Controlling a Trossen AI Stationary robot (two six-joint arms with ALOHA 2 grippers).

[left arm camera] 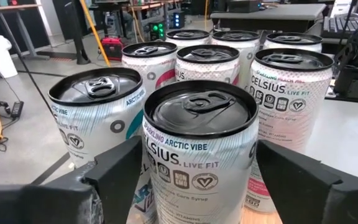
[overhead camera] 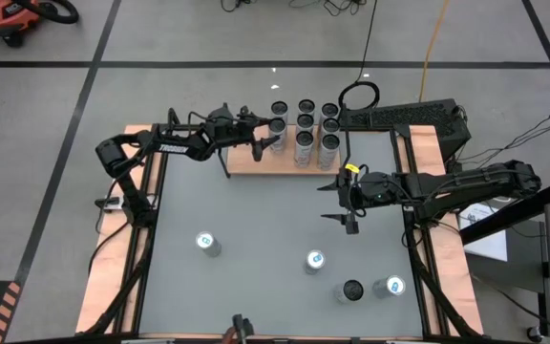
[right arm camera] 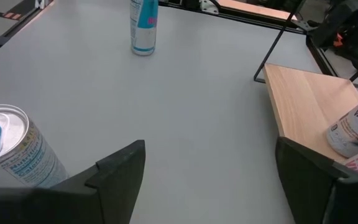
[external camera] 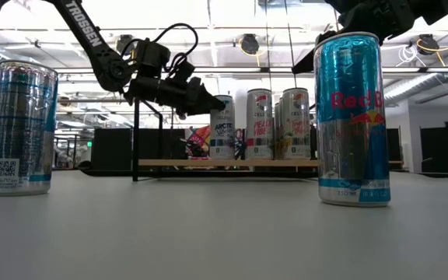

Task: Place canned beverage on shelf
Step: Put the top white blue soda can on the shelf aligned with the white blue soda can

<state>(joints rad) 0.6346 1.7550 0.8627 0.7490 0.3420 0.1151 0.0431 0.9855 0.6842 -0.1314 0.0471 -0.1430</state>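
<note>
Grey tabletop [overhead camera: 256, 220] fills your overhead view, with the shelf [overhead camera: 256, 161] at 12 o'clock, hard against the far edge. Your left gripper [overhead camera: 267, 132] is at the shelf's left end, fingers [left arm camera: 114, 171] spread on either side of the nearest can [left arm camera: 199, 149] (an Arctic Vibe Celsius, black lid); the can stands upright on the wood, and you cannot tell whether the pads touch it. Behind and beside it the other cans [overhead camera: 306, 129] stand packed in rows on the board, all upright. In the level view the same gripper [external camera: 201, 97] reaches in from the left at can-top height, and the shelf's board [external camera: 169, 162] shows as a thin wooden line on its black rods. Your right gripper [overhead camera: 349, 203] hangs over the table at about 2 o'clock from centre, just in front of the shelf's right end, fingers [right arm camera: 120, 171] spread and holding nothing. Four cans stand loose on the table: one [overhead camera: 206, 244] at 8 o'clock, one [overhead camera: 315, 260] at 5 o'clock, and two [overhead camera: 370, 289] near the front right corner.
</note>
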